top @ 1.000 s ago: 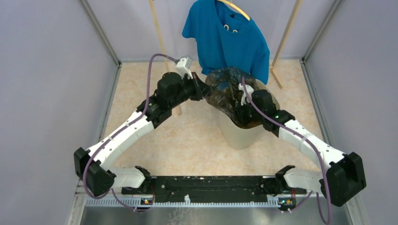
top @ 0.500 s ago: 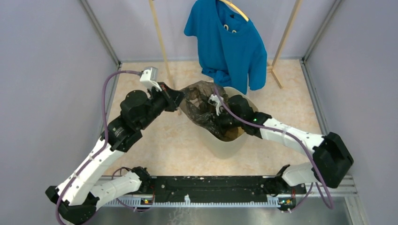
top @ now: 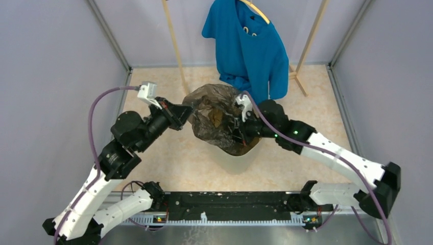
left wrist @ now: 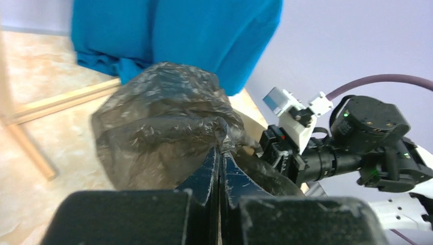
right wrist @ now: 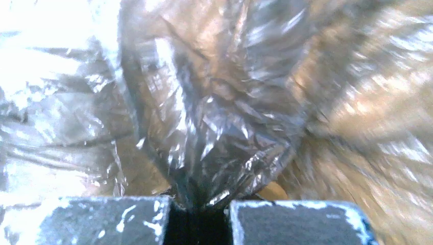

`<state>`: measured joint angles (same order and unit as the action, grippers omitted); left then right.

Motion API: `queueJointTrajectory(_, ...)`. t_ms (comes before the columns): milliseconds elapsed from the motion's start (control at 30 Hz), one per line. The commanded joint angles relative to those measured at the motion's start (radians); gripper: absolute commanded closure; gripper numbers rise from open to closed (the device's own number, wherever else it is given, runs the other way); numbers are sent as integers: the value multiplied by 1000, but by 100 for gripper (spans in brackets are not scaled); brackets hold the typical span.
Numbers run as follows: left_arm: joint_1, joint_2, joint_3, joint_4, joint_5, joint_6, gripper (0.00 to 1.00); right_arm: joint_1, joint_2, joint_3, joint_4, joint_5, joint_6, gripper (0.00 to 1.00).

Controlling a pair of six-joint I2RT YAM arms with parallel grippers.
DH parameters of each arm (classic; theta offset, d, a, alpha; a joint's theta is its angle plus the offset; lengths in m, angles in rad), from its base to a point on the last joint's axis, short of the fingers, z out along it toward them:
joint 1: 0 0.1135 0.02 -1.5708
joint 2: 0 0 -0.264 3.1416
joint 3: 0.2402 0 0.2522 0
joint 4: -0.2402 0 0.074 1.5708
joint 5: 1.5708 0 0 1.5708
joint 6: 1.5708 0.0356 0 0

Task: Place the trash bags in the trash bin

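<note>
Beige desk (top: 168,168), purple walls (top: 51,76). Trash bag (top: 214,115) stretched between left jaws and right jaws, both clamped on film, draped over bin (top: 236,161) below. Risk: pulling apart may tear film or tip bin.

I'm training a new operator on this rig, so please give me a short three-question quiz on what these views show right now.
1. True or false: the left fingers and the right fingers are both shut on the trash bag.
2. What hangs behind the bag? A) a blue T-shirt B) a red towel C) a white coat
3. Short answer: does the bag lie flat on the table, or is it held up off it?

Key: 1 true; 2 A; 3 held up off it.
</note>
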<state>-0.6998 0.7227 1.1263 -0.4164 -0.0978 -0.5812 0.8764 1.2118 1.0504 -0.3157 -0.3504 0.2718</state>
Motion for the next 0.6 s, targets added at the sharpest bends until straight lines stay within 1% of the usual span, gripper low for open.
queueJointTrajectory(0,2,104,-44,180,225,-31,100,4,-171,30,-265,224,-52,100)
queueJointTrajectory(133,1,209,-94,331,371,-118,100,3,-288,6,-351,309,-34,100)
queueJointTrajectory(233,-7,283,-108,376,424,-153,100,2,-341,0,-377,370,-14,100)
queueJointTrajectory(300,-24,319,-122,392,421,-171,100,3,-361,-2,-369,390,-3,100)
queueJointTrajectory(433,-70,404,-146,407,397,-211,100,3,-355,-12,-299,368,22,100)
queueJointTrajectory(567,-98,488,-129,321,331,-238,100,2,-282,15,-220,356,38,100)
